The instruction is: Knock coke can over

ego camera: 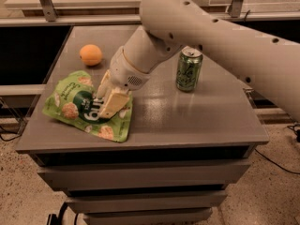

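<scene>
The coke can (pixel 189 69), slim and green with pale script and a silver top, stands upright on the right half of the grey table (pixel 187 121). My gripper (pixel 108 100) hangs at the end of the thick white arm (pixel 197 29), low over the right edge of the flat green snack bag (pixel 86 106) at the table's front left. The gripper is well to the left of the can and apart from it. The arm crosses above and behind the can.
An orange (pixel 90 54) lies at the back left of the table, behind the snack bag. The table's front edge (pixel 140 146) is close below the bag. A shelf rail with metal posts (pixel 44 1) runs behind the table.
</scene>
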Robot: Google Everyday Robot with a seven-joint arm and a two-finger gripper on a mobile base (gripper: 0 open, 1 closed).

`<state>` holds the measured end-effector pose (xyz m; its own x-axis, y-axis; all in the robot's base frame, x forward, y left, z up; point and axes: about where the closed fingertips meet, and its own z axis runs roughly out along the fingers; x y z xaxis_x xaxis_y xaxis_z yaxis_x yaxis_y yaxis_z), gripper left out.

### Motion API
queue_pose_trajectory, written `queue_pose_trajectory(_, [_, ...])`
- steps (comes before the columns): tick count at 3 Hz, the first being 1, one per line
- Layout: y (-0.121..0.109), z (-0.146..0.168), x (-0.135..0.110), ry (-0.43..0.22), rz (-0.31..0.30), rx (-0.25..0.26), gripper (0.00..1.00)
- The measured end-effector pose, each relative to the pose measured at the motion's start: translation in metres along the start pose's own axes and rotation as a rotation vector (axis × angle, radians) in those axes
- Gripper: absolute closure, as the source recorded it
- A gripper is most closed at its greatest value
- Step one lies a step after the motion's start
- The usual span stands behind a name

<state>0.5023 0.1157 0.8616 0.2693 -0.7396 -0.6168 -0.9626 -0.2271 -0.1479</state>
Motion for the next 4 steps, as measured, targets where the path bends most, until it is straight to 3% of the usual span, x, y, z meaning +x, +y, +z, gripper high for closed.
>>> queue_pose_trajectory(2, [-0.019,-0.035,-0.009,-0.088,0.007,0.061,1.00])
queue_pose_trajectory(4, [-0.026,-0.052,-0.042,-0.140,-0.071,0.051,1.00])
